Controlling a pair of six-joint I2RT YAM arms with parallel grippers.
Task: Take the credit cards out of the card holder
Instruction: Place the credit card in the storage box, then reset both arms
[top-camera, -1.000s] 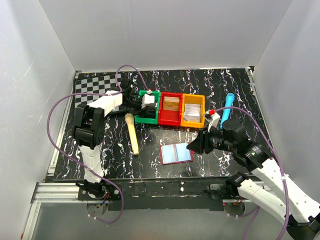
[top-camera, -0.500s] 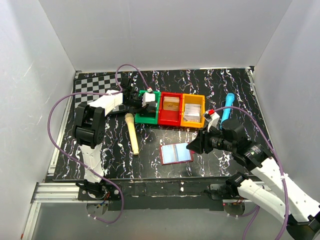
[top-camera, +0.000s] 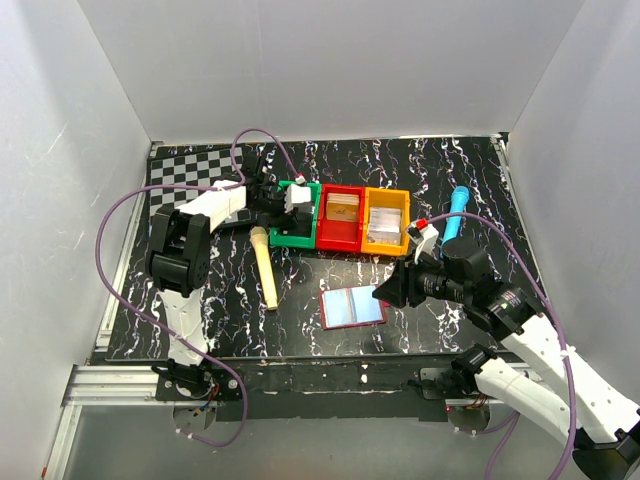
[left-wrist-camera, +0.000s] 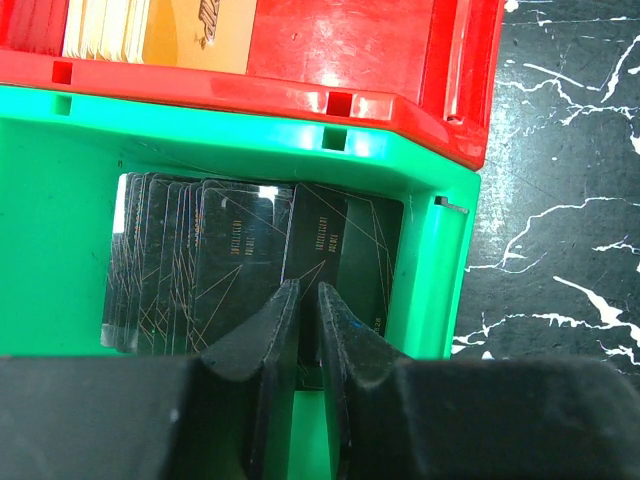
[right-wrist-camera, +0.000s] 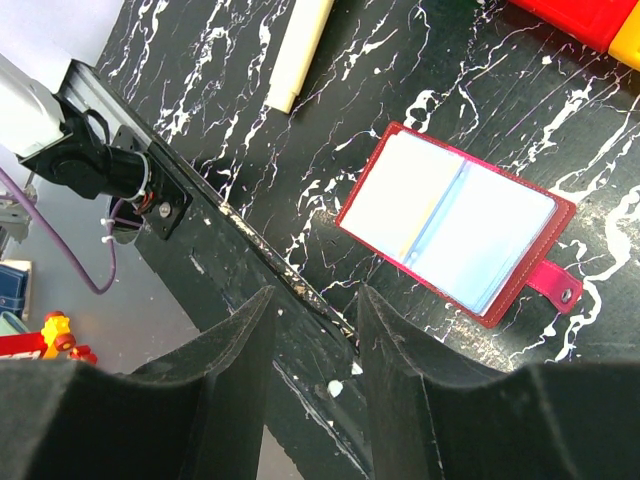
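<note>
Black marbled table. My left claw, over green bin, just parted a crack: black card released inside, one more delivered. Card holder lies open, toward me and right of green bin; my right claw spread, empty.

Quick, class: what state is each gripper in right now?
Left gripper: barely parted over the black cards; grip cannot be told.
Right gripper: open, empty.

I see bright, even light from overhead, and the white walls are nearly washed out. Glare whitens the glossy inside of the card holder and streaks the rim of the red bin. The left gripper and right gripper loom dark and soft, out of focus. Shadows are faint.
</note>
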